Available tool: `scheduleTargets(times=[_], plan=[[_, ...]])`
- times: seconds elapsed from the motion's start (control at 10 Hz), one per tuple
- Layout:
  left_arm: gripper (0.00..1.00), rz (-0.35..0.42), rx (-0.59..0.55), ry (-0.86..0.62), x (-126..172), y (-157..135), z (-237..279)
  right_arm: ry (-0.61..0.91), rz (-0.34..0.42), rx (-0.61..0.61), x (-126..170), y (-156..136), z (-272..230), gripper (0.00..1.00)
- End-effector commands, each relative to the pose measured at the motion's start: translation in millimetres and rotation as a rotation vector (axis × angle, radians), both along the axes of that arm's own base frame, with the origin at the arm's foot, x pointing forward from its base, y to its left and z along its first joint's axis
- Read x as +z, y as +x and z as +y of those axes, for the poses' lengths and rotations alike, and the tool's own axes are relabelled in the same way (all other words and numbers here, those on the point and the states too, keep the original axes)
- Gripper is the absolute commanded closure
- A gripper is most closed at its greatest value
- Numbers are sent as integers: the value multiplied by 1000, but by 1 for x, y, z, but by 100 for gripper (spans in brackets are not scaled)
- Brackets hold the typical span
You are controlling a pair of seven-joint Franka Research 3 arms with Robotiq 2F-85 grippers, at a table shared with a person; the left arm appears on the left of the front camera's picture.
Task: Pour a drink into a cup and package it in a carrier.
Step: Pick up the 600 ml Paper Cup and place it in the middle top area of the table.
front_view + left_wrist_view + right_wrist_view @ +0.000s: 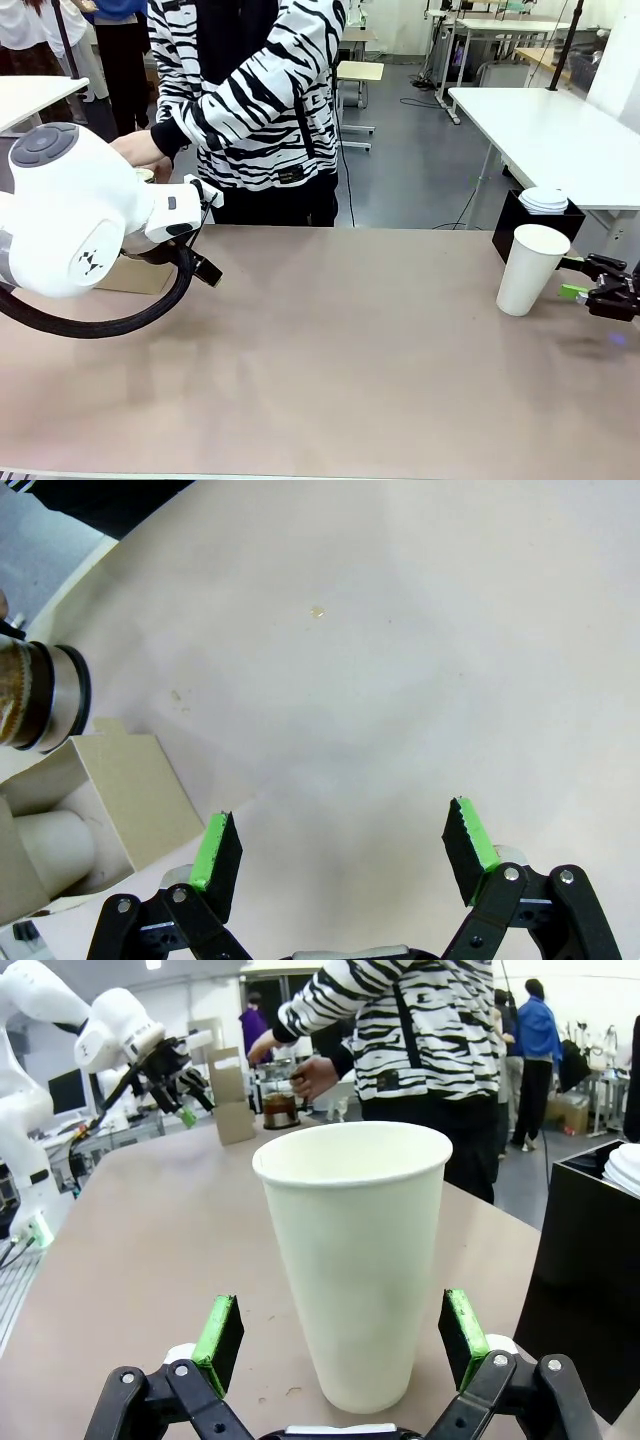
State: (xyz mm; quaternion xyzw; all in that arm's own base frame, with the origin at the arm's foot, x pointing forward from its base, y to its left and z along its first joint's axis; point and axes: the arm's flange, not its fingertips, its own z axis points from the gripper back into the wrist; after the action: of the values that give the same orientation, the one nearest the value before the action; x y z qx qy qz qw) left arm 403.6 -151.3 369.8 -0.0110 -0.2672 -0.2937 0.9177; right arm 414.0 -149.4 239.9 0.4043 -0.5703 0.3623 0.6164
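Right gripper (340, 1305) jaws wide apart, low over table (330, 380). Cup (350, 1260) stands upright just ahead between its fingers, not clamped. Cup has no lid and sits at the table's right side, just beside black box (515, 232) holding white lids (545, 200). Left gripper (341, 813) jaws also spread apart, holding nothing, over bare table just beside carrier (120, 780). Carrier at the table's far left edge, near the person. Person's hand (315, 1078) on glass jug (279, 1095), dark drink (280, 1112) inside, jug right next to carrier.
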Motion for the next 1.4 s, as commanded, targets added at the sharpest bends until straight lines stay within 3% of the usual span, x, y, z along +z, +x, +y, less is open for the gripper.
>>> scheduleTargets(times=[0.0, 0.5, 1.3], plan=[[0, 0, -1, -2, 0, 0, 0, 25, 2, -1, -2, 13, 14, 0], [0, 0, -1, -2, 0, 0, 0, 23, -34, -26, -2, 20, 30, 0], [0, 0, -1, -2, 0, 0, 0, 53, 33, 15, -14, 64, 63, 0]])
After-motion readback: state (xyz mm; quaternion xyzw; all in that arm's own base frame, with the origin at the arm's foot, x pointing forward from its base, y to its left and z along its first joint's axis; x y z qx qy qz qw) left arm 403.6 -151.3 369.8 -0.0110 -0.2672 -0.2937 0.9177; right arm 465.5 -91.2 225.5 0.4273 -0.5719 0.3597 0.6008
